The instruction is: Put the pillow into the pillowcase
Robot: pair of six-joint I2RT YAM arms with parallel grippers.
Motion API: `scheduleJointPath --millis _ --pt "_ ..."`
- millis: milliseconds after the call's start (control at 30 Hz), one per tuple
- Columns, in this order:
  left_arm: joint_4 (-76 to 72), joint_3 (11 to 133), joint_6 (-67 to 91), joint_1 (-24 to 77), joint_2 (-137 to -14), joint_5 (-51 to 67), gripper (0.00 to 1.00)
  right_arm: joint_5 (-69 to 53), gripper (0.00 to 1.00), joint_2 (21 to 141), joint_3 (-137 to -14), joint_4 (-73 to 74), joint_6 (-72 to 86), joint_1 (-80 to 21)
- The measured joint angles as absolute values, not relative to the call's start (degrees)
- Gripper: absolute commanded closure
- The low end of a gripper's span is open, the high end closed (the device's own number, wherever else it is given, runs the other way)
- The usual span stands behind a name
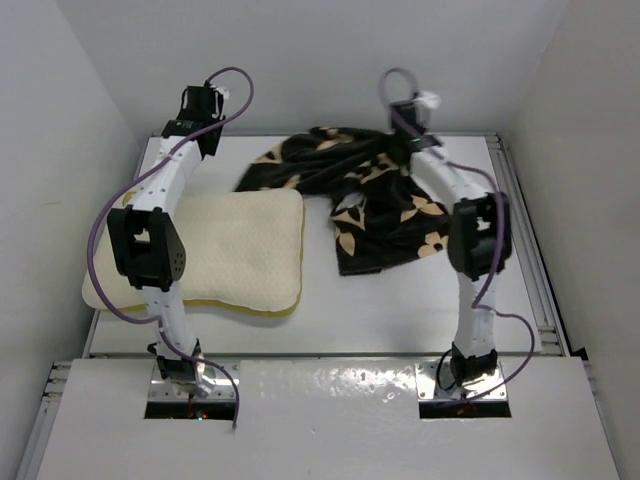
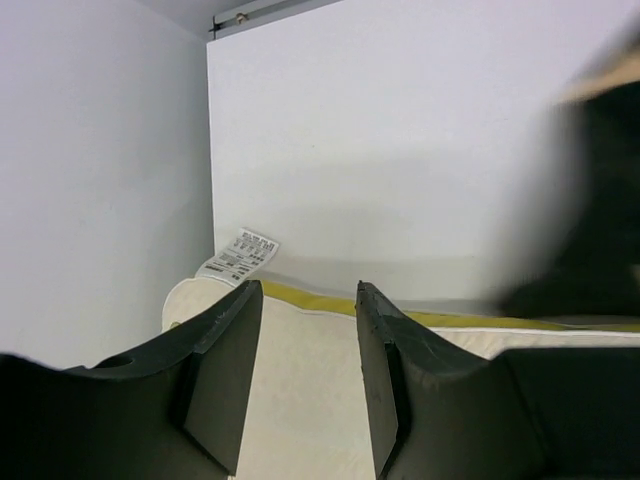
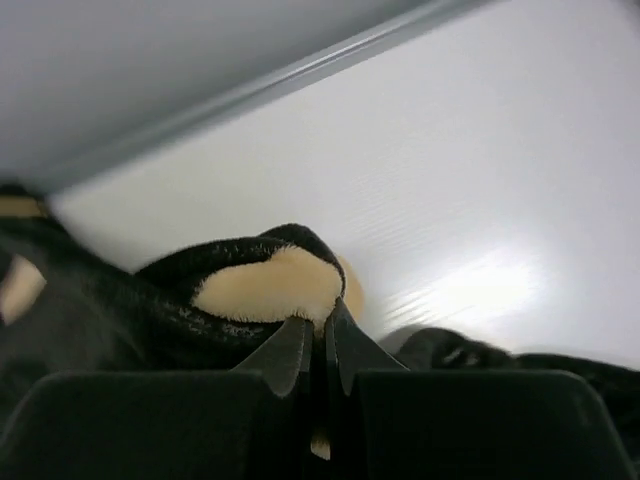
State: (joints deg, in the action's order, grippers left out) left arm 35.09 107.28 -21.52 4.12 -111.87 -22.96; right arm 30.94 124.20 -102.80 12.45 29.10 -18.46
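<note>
The cream-white pillow [image 1: 245, 250] with a yellow-green side band lies flat on the left of the table. The black pillowcase [image 1: 375, 205] with tan flower motifs lies crumpled at the back centre and right. My left gripper [image 1: 197, 140] is open and empty above the pillow's far edge; in the left wrist view [image 2: 308, 300] its jaws stand apart over the pillow [image 2: 300, 390]. My right gripper [image 1: 408, 143] is shut on a fold of the pillowcase [image 3: 265, 285] at its far edge and holds it slightly raised; in the right wrist view the gripper [image 3: 318, 325] pinches the plush fabric.
A white care label [image 2: 238, 255] sticks out of the pillow's far corner. Grey walls close the table on the left, back and right. A metal rail [image 1: 525, 240] runs along the right edge.
</note>
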Motion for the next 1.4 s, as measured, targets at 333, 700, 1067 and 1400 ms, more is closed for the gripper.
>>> scheduleJointPath --millis 333,700,1067,1400 --pt "36.95 107.63 -22.31 4.82 -113.06 -19.64 0.39 18.61 0.01 119.74 -93.32 25.87 44.05 13.02" --pt "38.76 105.78 -22.63 5.58 -113.25 -16.73 0.33 24.62 0.62 102.61 -79.81 31.44 30.3 -0.91" --pt "38.89 103.07 -22.2 6.02 -112.25 -14.66 0.33 22.7 0.01 98.3 -68.34 25.04 24.99 -14.46" --pt "38.13 98.91 -22.0 6.72 -106.98 -14.83 0.33 20.45 1.0 126.39 -93.01 34.68 28.58 -14.9"
